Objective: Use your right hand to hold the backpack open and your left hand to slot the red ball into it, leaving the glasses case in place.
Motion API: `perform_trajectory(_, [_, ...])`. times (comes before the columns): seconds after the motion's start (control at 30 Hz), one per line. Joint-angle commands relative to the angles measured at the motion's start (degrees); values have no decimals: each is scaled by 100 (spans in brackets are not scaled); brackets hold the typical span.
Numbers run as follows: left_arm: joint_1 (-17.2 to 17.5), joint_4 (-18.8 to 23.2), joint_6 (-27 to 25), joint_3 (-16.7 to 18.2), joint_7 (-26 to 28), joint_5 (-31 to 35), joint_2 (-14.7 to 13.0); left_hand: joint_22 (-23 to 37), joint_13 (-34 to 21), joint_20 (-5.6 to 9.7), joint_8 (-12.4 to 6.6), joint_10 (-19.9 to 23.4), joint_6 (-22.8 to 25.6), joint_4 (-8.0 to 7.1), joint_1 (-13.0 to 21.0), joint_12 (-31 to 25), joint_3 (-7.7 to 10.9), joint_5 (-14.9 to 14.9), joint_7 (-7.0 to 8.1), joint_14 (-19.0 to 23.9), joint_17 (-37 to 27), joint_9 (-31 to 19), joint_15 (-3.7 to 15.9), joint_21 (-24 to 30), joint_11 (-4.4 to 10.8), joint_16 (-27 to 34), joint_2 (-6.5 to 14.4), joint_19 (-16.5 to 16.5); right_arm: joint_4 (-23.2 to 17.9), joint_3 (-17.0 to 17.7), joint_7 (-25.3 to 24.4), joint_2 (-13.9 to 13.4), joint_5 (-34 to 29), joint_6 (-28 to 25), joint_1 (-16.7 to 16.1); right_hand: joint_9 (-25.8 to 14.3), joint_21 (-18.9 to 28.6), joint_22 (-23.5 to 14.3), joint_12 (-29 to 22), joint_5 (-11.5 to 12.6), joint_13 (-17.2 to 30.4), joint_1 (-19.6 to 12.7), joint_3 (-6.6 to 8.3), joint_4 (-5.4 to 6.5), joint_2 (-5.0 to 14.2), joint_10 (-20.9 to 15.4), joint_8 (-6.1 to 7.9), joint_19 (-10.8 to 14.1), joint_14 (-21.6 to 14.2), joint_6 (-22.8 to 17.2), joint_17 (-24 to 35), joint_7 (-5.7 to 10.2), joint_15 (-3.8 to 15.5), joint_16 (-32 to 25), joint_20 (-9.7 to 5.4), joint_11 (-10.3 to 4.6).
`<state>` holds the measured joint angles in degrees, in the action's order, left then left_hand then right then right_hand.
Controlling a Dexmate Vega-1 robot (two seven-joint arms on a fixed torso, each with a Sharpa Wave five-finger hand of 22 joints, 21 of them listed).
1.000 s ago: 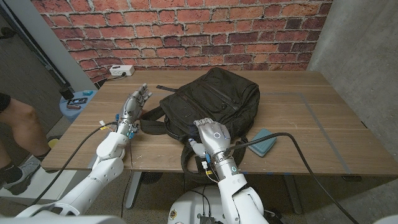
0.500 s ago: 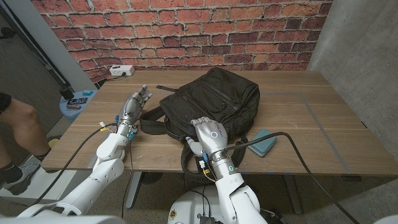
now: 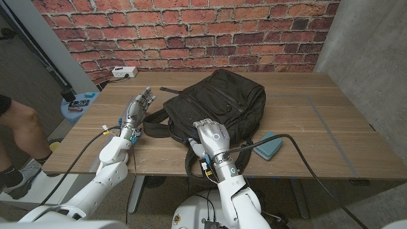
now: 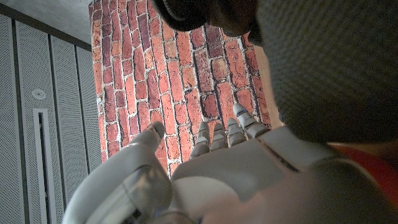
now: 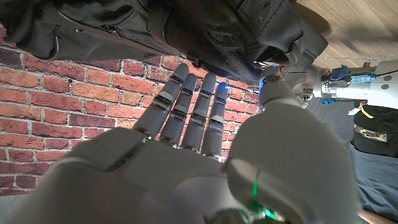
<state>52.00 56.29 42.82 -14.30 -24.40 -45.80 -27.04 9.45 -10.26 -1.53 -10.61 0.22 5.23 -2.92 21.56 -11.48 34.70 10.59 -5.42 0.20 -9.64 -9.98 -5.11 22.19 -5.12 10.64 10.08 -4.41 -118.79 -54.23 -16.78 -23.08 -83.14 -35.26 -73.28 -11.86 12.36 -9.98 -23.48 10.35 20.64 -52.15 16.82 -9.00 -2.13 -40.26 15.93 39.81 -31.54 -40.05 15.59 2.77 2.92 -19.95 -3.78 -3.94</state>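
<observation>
The black backpack (image 3: 219, 102) lies in the middle of the table, also seen in the right wrist view (image 5: 186, 31). My right hand (image 3: 212, 135) is at its near edge, fingers partly curled and reaching onto the fabric, gripping nothing (image 5: 186, 118). My left hand (image 3: 138, 105) is at the backpack's left side with fingers stretched out (image 4: 217, 140). A red patch (image 4: 373, 171), probably the red ball, shows beside that hand's palm; whether it touches is hidden. The teal glasses case (image 3: 270, 145) lies on the table to the right of my right hand.
A white power strip (image 3: 124, 72) sits at the table's back left. A person's leg (image 3: 19, 124) is beyond the left edge. A black cable (image 3: 305, 149) runs past the glasses case. A backpack strap (image 3: 191, 162) hangs over the near edge.
My right hand has shifted a little left and further onto the backpack's near edge. The left hand, backpack and glasses case have stayed put.
</observation>
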Motion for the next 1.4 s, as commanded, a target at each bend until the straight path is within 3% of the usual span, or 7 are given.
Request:
perform_trajectory(0.03, [-4, -17, 4, -12, -64, -2, 20, 32, -26, -9, -28, 21, 47, 1, -24, 3, 31, -13, -2, 43, -16, -23, -9, -26, -27, -26, -23, -72, 280, -87, -495, -64, 178, -26, 189, -21, 45, -13, -112, 1, 47, -105, -47, 16, 21, -208, 63, 137, -183, -218, 53, 43, 788, -103, -112, -82])
perform_trajectory(0.3, [79, 110, 10, -24, 65, 60, 9, 32, -26, -17, -31, 20, 73, 10, -22, 5, 41, -15, 9, 46, -15, -23, -9, -41, -22, -27, -22, -87, 352, -90, -954, -178, 408, 59, 247, -35, 101, -21, -284, 2, 73, -163, -92, 22, 57, -554, 135, 377, -539, -594, 115, 196, 919, -260, -216, -214])
perform_trajectory(0.5, [140, 240, 7, -32, 178, 109, -11, 33, -26, -19, -34, 17, 97, 18, -20, 7, 49, -16, 6, 48, -15, -24, -16, -54, -23, -27, -21, -92, 548, -93, -1409, -260, 516, 157, 352, -40, 165, -28, -424, 13, 53, -313, -37, -13, 126, -903, 234, 605, -837, -984, 137, 338, 975, -332, -302, -324])
perform_trajectory(0.7, [197, 323, -17, -42, 264, 144, -38, 33, -26, -22, -43, 20, 141, 25, -20, 7, 58, -17, 2, 48, -15, -24, -14, -70, -20, -29, -22, -101, 769, -107, -1679, -296, 619, 167, 452, -40, 186, -31, -488, 18, 37, -413, -1, -37, 161, -1073, 256, 694, -1011, -1114, 157, 370, 1017, -375, -341, -367])
perform_trajectory(1.0, [180, 320, -38, -80, 226, 143, -35, 34, -26, -27, -39, 21, 151, 29, -22, 7, 66, -19, 8, 54, -16, -25, -16, -86, -23, -27, -20, -109, 923, -163, -1860, -387, 576, 97, 593, -41, 186, -34, -471, 15, 22, -425, 7, -25, 162, -1045, 233, 716, -1082, -1104, 153, 366, 996, -364, -362, -379])
perform_trajectory(1.4, [122, 279, -87, -121, 203, 164, -34, 35, -26, -31, -31, 35, 159, 34, -27, 3, 75, -21, 13, 71, -18, -26, -9, -107, -21, -22, -23, -125, 799, -178, -1569, -691, 243, -16, 702, -47, 147, -38, -427, 8, 35, -377, -5, 16, 151, -907, 161, 649, -1067, -995, 138, 383, 974, -289, -345, -375])
